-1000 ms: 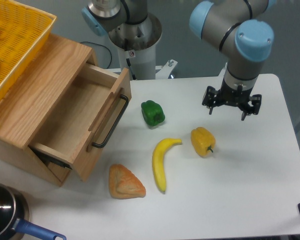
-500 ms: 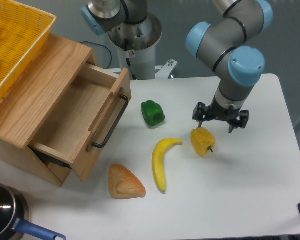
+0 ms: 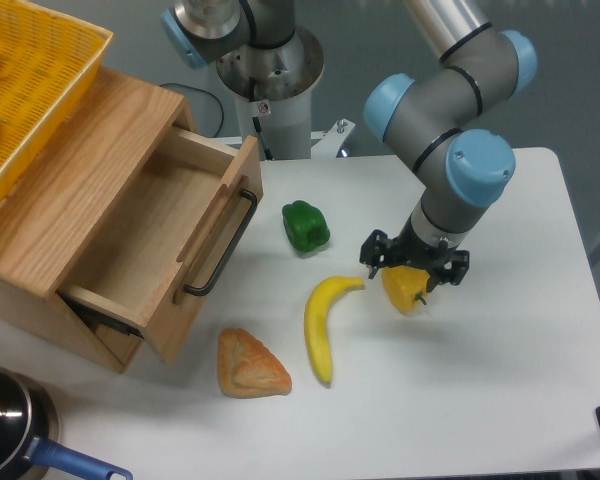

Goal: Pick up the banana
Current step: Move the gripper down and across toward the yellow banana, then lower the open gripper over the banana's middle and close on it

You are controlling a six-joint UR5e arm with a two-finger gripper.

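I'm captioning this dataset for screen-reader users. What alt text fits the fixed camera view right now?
A robot arm's gripper hangs open over a yellow bell pepper, just right of a banana on a white table. A green pepper, a pastry and an open wooden drawer lie to the left.

Green pepper [image 3: 305, 225] (near open drawer [image 3: 150, 235])

The pincer [image 3: 414, 267] hung over the bell pepper [image 3: 405, 288], covering its rear part. The banana [image 3: 325, 324] lay just to the pincer's left and nearer the camera. Another pepper [image 3: 305, 225] sat farther left and behind. The pastry [image 3: 250, 366] lay well left and forward, beside the open drawer [image 3: 160, 250].
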